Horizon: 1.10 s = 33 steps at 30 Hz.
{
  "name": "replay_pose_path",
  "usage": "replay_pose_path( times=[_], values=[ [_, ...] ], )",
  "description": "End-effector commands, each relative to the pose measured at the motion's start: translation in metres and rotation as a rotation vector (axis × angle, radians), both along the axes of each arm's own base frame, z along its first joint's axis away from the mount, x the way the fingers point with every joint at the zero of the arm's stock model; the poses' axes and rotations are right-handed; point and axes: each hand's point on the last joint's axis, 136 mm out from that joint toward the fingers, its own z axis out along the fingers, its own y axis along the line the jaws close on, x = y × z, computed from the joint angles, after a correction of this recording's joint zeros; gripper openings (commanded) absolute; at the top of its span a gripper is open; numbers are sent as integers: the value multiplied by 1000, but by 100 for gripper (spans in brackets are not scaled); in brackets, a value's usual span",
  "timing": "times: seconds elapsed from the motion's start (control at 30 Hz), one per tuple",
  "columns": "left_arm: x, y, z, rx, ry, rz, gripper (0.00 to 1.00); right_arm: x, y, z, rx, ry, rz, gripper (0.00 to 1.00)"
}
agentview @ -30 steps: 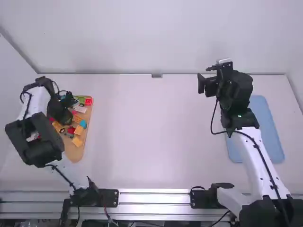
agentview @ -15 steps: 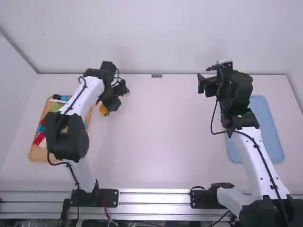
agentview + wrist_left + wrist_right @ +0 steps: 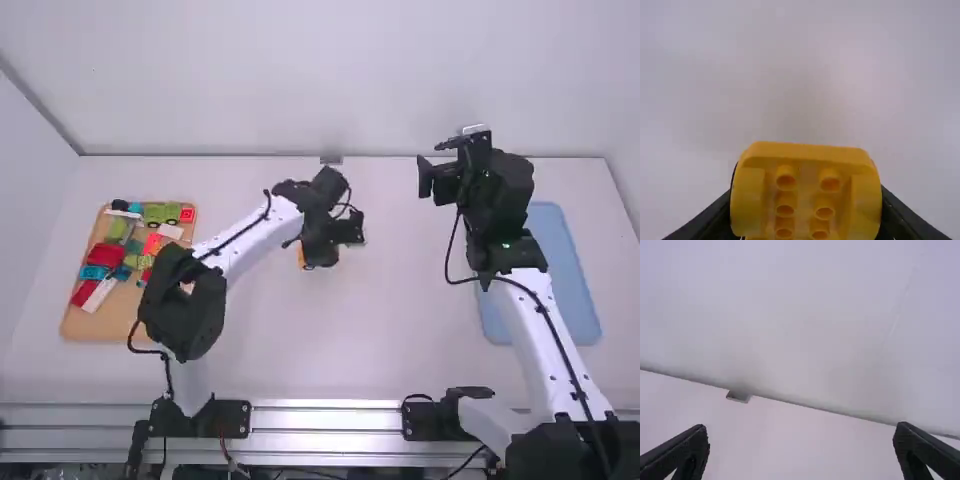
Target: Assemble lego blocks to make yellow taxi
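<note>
Over the middle of the table, toward its back, is my left gripper, with a bit of the orange-yellow block showing at its edge. In the left wrist view that yellow block, with studs facing the camera, sits between the fingers of my left gripper, which is shut on it. My right gripper is held up at the right back; in the right wrist view my right gripper is open with nothing between its fingers.
A wooden tray with several coloured blocks and a green toy vehicle stands at the left. A blue tray lies at the right, beside the right arm. The back wall rises behind the table.
My left gripper has moved right from the wooden tray to the middle of the table, carrying the yellow block. The right arm has stayed still.
</note>
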Motion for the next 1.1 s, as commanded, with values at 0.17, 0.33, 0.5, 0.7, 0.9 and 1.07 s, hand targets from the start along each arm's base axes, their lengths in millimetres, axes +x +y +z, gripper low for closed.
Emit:
replay_pose_path(
  times=[0.17, 0.33, 0.5, 0.7, 0.9, 1.07],
  values=[
    [-19, -20, -73, 100, 101, -47, 20, 1, 2, 13, 12, -24, 5, 98],
    [-10, -10, -105, 247, 67, 8, 19, 1, 1, 13, 12, -25, 4, 98],
    [-19, -17, -114, 257, 84, -22, 17, 1, 2, 13, 12, -25, 5, 98],
    [-20, -19, -110, 263, 89, -28, 10, 1, 2, 13, 12, -24, 4, 98],
    [-15, -28, -89, 245, 96, 54, 6, 1, 2, 13, 12, -24, 4, 98],
    [-30, -41, -81, 165, 187, -5, 13, 1, 2, 13, 12, -23, 5, 98]
  ],
)
